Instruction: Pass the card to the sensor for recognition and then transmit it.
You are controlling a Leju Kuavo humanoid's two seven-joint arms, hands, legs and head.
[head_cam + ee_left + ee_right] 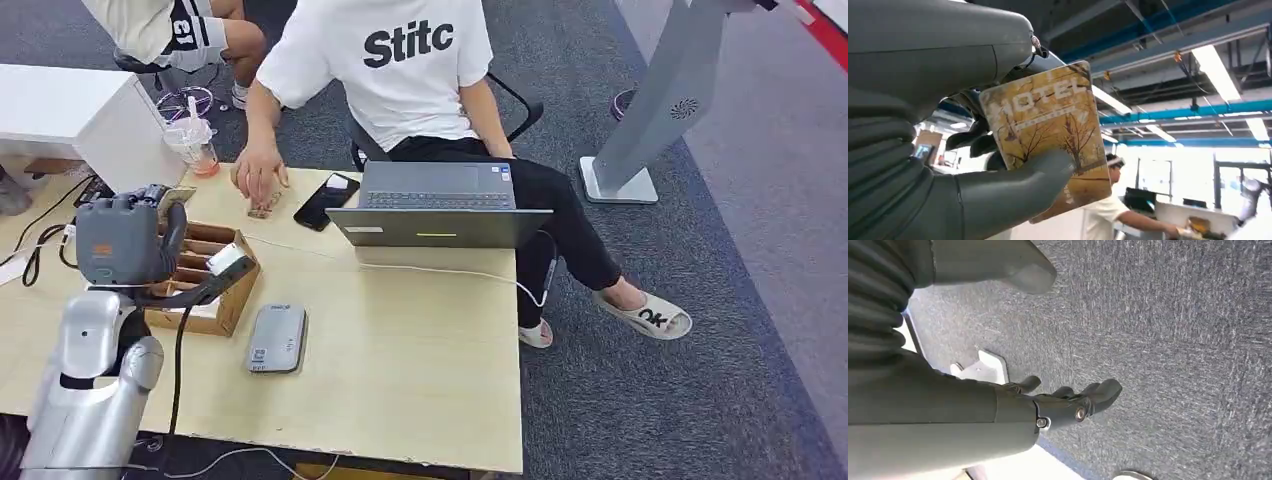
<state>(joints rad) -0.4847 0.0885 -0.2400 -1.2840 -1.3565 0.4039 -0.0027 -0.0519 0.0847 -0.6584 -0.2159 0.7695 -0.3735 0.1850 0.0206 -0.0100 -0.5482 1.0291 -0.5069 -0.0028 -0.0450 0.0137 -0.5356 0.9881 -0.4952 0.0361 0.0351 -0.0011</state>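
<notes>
Heads up: your left hand [125, 240] is pinching the hotel card [1048, 135] btw thumb and fingers, raised at the left of the frame over the wooden organizer box [205, 280]. The grey card reader [277, 338] lies flat on the desk [420, 360], lower centre, just right of the box. Grip looks thin imo; thumb only covers part of the card's lower half, so a quick swing down could slip it or clip the box rim. Right hand [1068, 400] hangs over carpet, fingers loosely apart, holding nothing. Card is mostly hidden behind the hand in head view, and the person's hand [260, 175] is on the desk nearby.
</notes>
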